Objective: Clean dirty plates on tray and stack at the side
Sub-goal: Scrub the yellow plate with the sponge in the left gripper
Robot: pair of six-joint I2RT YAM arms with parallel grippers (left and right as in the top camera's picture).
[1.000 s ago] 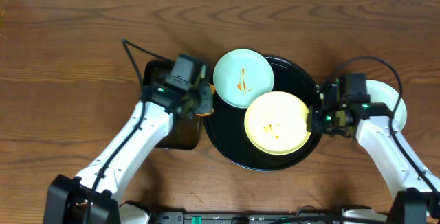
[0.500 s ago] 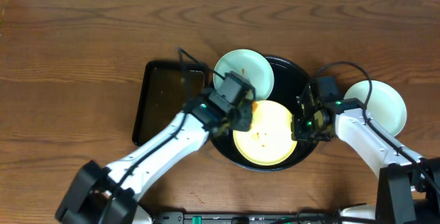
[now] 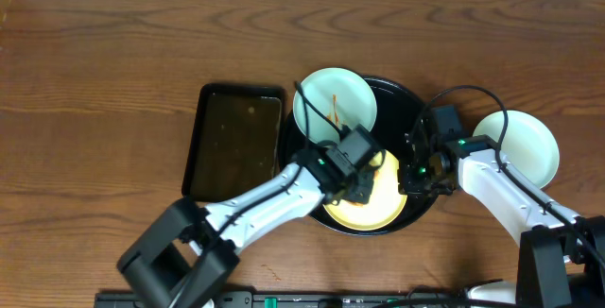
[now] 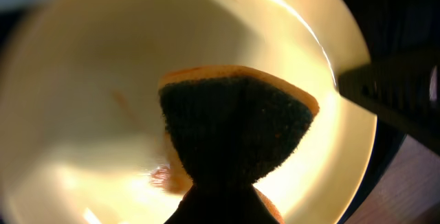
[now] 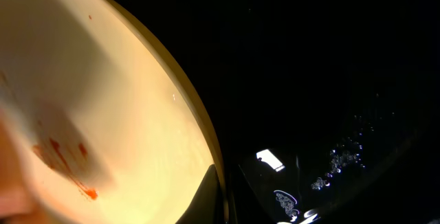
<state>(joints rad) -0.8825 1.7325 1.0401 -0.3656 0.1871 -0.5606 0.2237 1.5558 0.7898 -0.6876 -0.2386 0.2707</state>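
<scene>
The left arm (image 3: 263,200) and right arm (image 3: 506,191) are white-shelled with black joints, looping black cables (image 3: 473,89) and green lights (image 3: 460,142).

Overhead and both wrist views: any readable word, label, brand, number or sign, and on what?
None can be read. The yellow plate, the round black tray, the sponge and the rectangular tray bear no lettering; pale specks on the round tray in the right wrist view seem only glints.

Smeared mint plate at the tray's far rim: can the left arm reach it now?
Likely yes: left gripper, holding a sponge, is on the yellow plate beside the mint plate; nothing lies between.
</scene>
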